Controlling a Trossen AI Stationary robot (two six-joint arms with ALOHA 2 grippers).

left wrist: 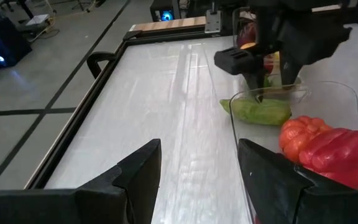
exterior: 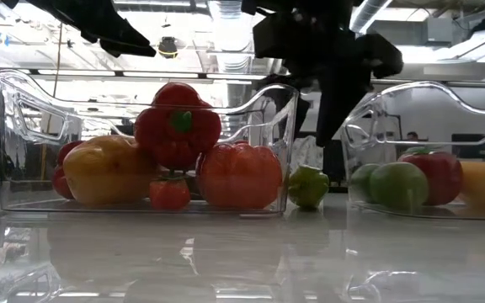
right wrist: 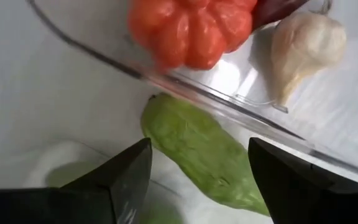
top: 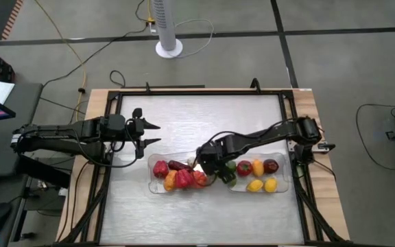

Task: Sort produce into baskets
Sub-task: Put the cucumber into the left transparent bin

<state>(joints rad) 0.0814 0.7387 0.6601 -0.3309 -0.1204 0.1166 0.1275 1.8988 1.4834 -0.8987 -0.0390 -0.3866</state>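
A long green cucumber-like piece (right wrist: 197, 155) lies on the table in the gap between the two clear baskets; it also shows in the high view (top: 226, 178) and the low view (exterior: 308, 187). My right gripper (right wrist: 197, 168) is open and points down, just above the piece, one finger on either side of it, touching nothing. The left basket (top: 152, 186) holds red, orange and dark purple pieces and a white bulb (right wrist: 303, 43). The right basket (top: 285, 180) holds green, red and yellow pieces. My left gripper (top: 155, 133) waits open and empty at the table's left.
The left basket's clear wall (right wrist: 229, 93) runs close beside the green piece. A red pumpkin-like piece (right wrist: 191, 28) sits just inside that wall. Bare table lies on the far side of both baskets and in front of them. A raised black frame (top: 115, 103) borders the table.
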